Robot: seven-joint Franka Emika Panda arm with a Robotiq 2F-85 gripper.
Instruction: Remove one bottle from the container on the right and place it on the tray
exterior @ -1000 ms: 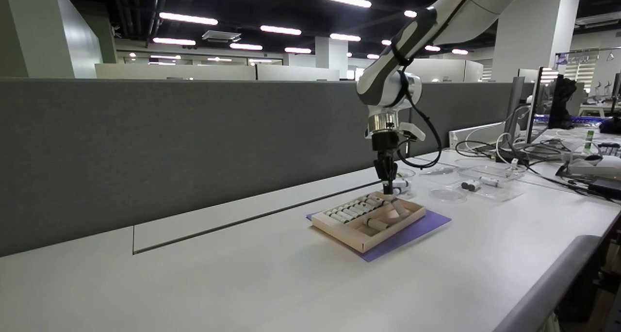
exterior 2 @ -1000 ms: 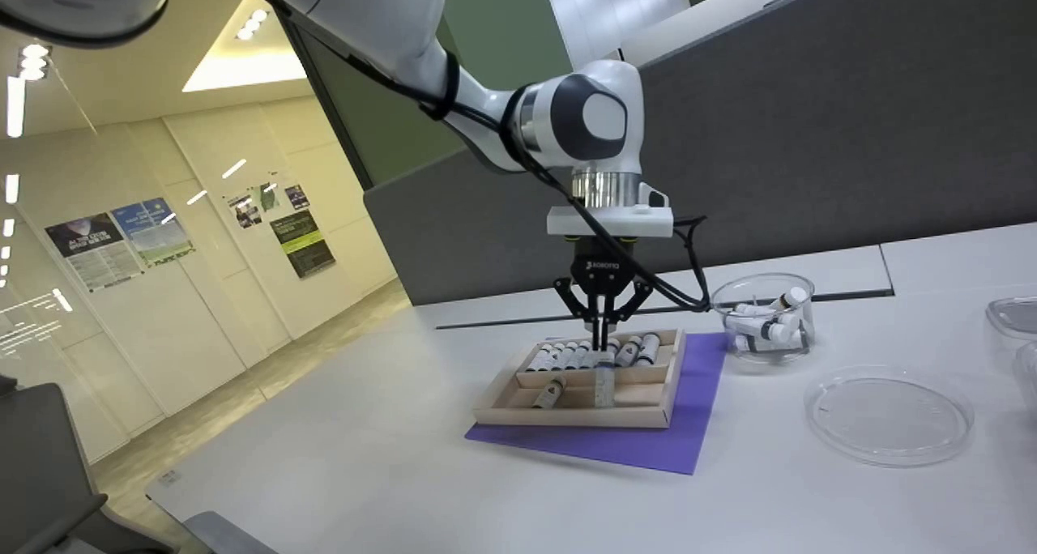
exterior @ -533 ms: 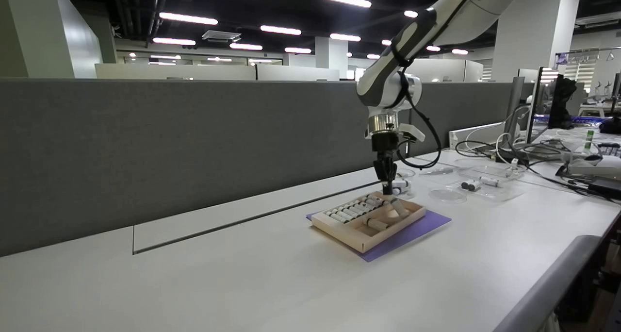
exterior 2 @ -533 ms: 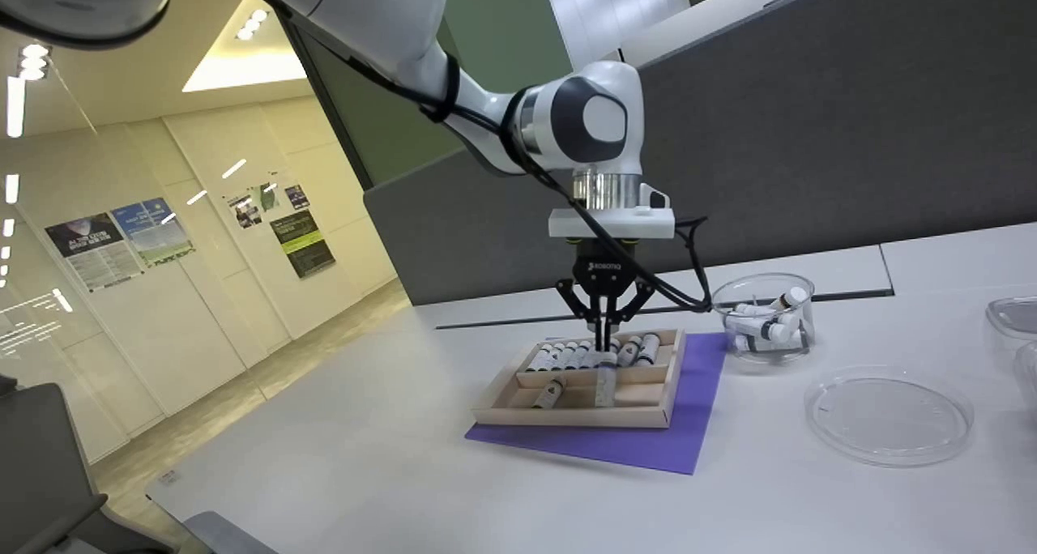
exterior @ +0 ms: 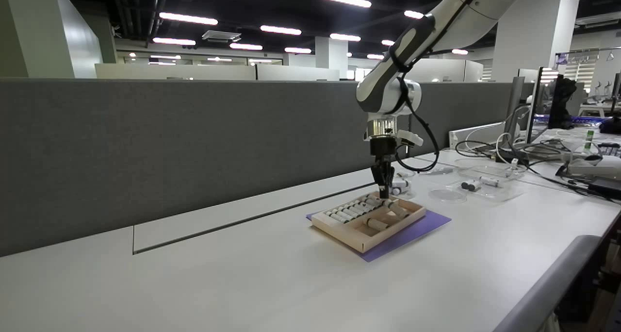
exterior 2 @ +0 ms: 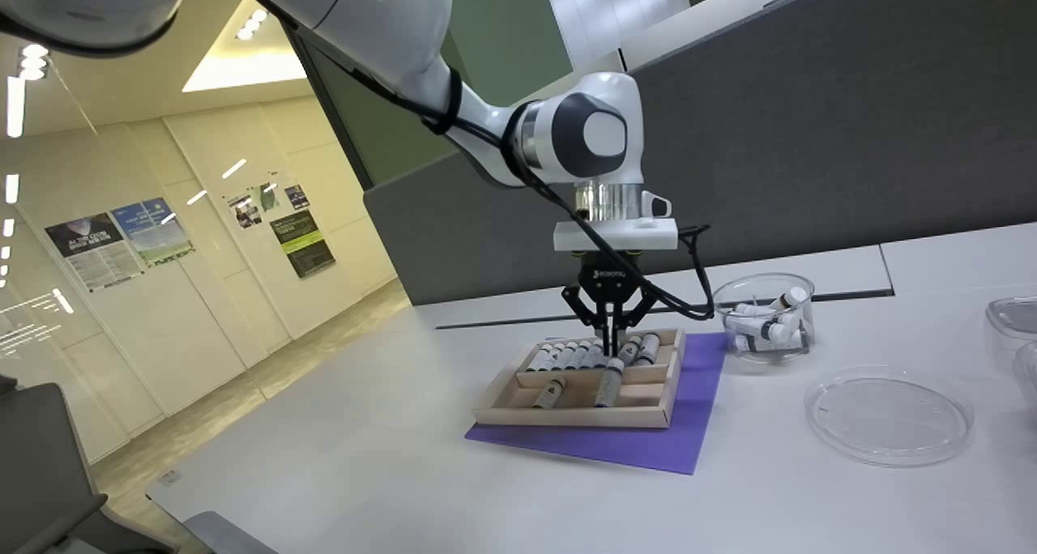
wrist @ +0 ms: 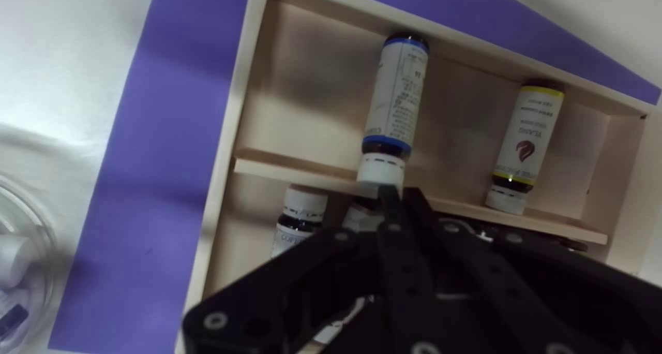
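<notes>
The tan wooden tray [exterior: 339, 234] shows in both exterior views [exterior 2: 567, 417] and fills much of the wrist view [wrist: 227, 136]. Its back compartment holds a row of white-capped bottles. A blue-banded bottle [wrist: 395, 95] leans in the front compartment with its cap over the divider. A yellow-banded bottle [wrist: 530, 136] lies beside it. My gripper [wrist: 401, 190], also in both exterior views [exterior: 384, 197] [exterior 2: 610, 354], is shut with a thin empty slit. Its left fingertip overlaps the blue-banded bottle's cap; contact is unclear. The container [exterior: 499, 193], a see-through box with dark-topped bottles, stands right.
A purple sheet [exterior 2: 697, 432] lies under the tray. A round clear jar [exterior 2: 766, 319] of bottles and a clear round lid [exterior 2: 891, 416] are beside it. A grey partition [exterior: 194, 152] runs along the back. Cables [exterior: 533, 162] lie on the far right.
My gripper has come down slightly. The blue-banded bottle's capped end has swung sideways, so the bottle now lies more slanted across the front compartment.
</notes>
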